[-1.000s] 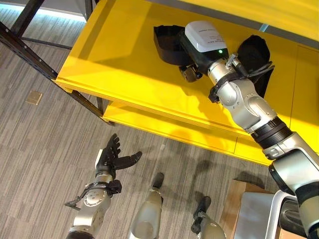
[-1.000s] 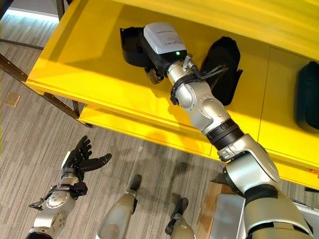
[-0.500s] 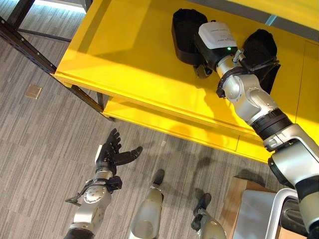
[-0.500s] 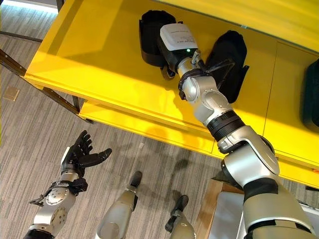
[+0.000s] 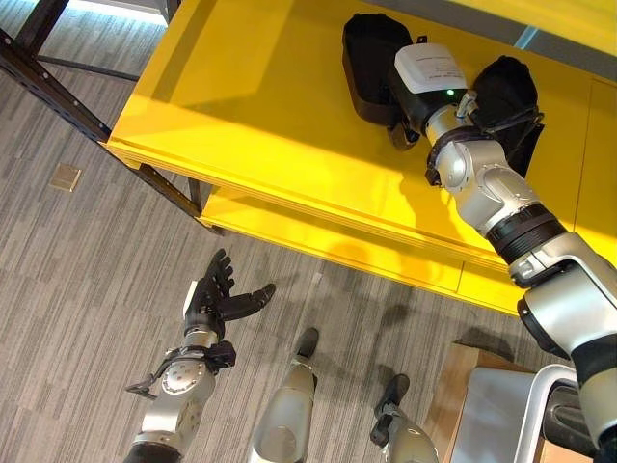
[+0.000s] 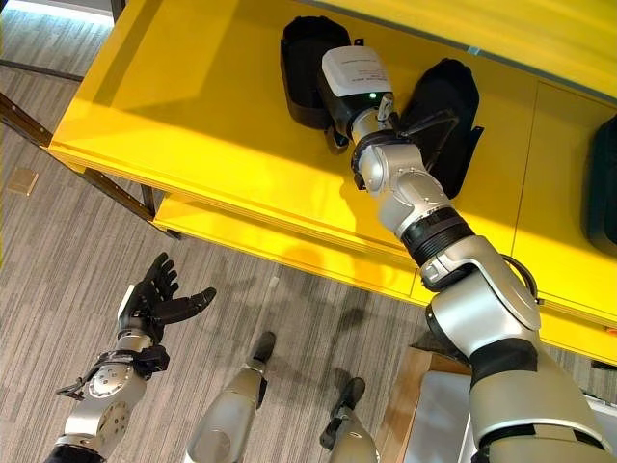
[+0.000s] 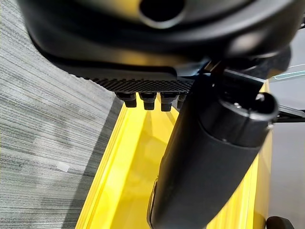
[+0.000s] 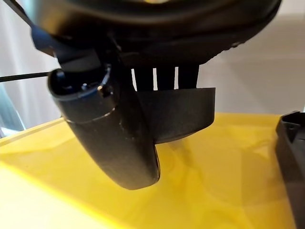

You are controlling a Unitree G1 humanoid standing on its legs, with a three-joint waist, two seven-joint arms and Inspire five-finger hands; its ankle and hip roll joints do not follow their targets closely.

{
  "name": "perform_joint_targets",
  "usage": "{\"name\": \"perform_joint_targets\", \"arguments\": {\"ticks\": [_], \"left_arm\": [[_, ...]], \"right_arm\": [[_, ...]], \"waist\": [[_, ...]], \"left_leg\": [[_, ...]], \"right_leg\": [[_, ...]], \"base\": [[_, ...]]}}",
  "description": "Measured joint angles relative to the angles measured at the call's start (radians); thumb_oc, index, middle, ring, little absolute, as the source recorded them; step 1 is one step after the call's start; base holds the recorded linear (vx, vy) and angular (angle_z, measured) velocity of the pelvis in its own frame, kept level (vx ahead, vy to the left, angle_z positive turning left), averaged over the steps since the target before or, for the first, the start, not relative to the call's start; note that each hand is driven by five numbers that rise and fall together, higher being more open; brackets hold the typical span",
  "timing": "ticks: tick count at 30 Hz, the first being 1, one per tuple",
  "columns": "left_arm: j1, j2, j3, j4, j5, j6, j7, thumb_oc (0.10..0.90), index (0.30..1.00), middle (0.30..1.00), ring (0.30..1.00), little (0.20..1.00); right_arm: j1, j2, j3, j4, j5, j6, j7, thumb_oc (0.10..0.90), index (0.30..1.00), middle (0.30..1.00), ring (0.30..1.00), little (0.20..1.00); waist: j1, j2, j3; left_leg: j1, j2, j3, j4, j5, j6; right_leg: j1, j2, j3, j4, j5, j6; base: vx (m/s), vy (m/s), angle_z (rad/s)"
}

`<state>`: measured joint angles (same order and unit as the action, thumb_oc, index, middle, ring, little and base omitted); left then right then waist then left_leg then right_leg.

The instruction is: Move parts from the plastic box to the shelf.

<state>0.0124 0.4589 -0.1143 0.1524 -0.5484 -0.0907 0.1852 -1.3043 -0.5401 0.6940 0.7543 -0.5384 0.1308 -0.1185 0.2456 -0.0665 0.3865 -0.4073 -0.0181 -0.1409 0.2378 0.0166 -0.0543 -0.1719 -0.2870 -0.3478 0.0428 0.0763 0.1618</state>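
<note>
Three black parts lie on the yellow shelf (image 6: 193, 116): one part (image 6: 307, 58) at the right hand (image 6: 335, 137), a second (image 6: 445, 116) just beside it, a third (image 6: 603, 183) well apart.

On the shelf (image 5: 260, 116), the back of the right hand (image 6: 333, 121) lay in plain view, but its fingers ran behind a black part (image 8: 183, 114), so the grip could not be read. Another part (image 6: 603, 183) near the shelf's right end was cut by the picture's edge.
</note>
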Motion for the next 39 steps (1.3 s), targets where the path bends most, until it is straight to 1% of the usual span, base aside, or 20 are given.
{"name": "perform_joint_targets", "arguments": {"ticks": [5,11,21,26,30,34,39], "left_arm": [[0.0,0.008,-0.004,-0.005,0.0,-0.001,-0.001,0.9,1.0,1.0,1.0,1.0],[0.0,0.037,-0.01,-0.006,-0.008,-0.001,-0.001,0.9,1.0,1.0,1.0,1.0],[-0.009,0.038,-0.01,-0.006,-0.031,-0.003,-0.001,0.9,1.0,1.0,1.0,1.0],[-0.008,0.038,-0.011,-0.006,-0.035,-0.003,0.0,0.9,1.0,1.0,1.0,1.0],[-0.008,0.038,-0.011,-0.006,-0.035,-0.003,0.0,0.9,1.0,1.0,1.0,1.0],[-0.006,0.037,-0.011,-0.006,-0.035,-0.004,0.0,0.9,1.0,1.0,1.0,1.0],[0.002,0.038,-0.011,-0.006,-0.035,-0.004,0.002,0.9,1.0,1.0,1.0,1.0]], "right_arm": [[-0.009,0.019,0.0,0.077,0.0,0.0,-0.026,0.4,0.3,0.3,0.3,0.3],[-0.009,0.019,0.0,0.082,0.0,-0.001,-0.03,0.4,0.3,0.3,0.3,0.3],[-0.009,0.024,0.0,0.089,0.001,0.001,-0.032,0.4,0.3,0.3,0.3,0.3],[-0.009,0.047,-0.004,0.089,0.012,0.007,-0.036,0.4,0.3,0.3,0.3,0.3],[-0.009,0.086,-0.021,0.089,0.059,0.009,-0.043,0.4,0.3,0.3,0.3,0.3],[-0.009,0.148,-0.088,0.123,0.135,0.011,-0.072,0.4,0.3,0.3,0.3,0.3],[-0.009,0.154,-0.096,0.129,0.21,0.012,-0.089,0.4,0.3,0.3,0.3,0.3]], "waist": [[0.001,0.001,0.0],[0.001,0.003,0.001],[0.0,0.005,0.0],[-0.001,0.005,0.0],[-0.002,0.006,0.0],[0.0,0.006,0.0],[0.002,0.007,0.0]], "left_leg": [[0.0,0.0,0.001,0.0,0.0,0.0],[0.0,0.0,0.002,0.0,0.0,0.0],[0.003,0.0,0.011,0.001,0.0,0.0],[0.003,0.0,0.012,0.002,0.0,0.0],[0.003,0.0,0.012,0.002,0.0,0.0],[0.003,0.0,0.011,0.003,0.0,0.0],[0.001,-0.001,0.01,0.007,0.0,0.0]], "right_leg": [[-0.001,-0.001,0.002,0.001,0.0,0.0],[-0.001,-0.001,0.003,0.002,0.0,0.0],[-0.003,-0.003,0.013,0.003,0.002,0.0],[-0.003,-0.003,0.013,0.003,0.002,0.0],[-0.003,-0.003,0.013,0.003,0.002,0.0],[-0.003,-0.003,0.013,0.004,0.002,0.0],[-0.003,-0.004,0.012,0.007,0.002,0.0]], "base": [[0.0,0.0,0.0],[0.0,0.0,0.0],[0.0,-0.002,-0.01],[0.0,0.0,0.0],[0.0,0.0,0.0],[0.0,0.0,0.0],[0.0,0.0,0.0]]}}
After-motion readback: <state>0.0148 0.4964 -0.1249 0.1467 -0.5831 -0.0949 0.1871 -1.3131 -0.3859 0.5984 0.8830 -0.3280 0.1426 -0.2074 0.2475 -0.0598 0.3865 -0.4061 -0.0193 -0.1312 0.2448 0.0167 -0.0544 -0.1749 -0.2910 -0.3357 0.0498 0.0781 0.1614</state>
